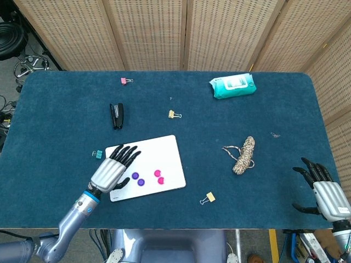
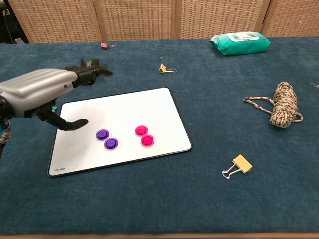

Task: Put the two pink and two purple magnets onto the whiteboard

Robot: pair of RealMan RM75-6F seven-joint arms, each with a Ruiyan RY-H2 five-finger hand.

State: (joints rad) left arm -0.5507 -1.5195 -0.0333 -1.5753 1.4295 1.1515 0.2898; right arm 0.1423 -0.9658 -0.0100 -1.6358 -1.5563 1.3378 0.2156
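Magnets, two purple (image 2: 107,139) and two pink (image 2: 144,136), lie on the whiteboard (image 2: 149,107) just right of the left hand (image 2: 42,92), fingers spread and empty; the right hand (image 1: 325,192) hangs far off, also spread.

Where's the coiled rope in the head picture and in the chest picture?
Head view: the coiled rope lies right of centre on the table.
Chest view: the same rope lies near the right edge, at mid height.
Shared landmark: the wipes pack lies beyond it in both.
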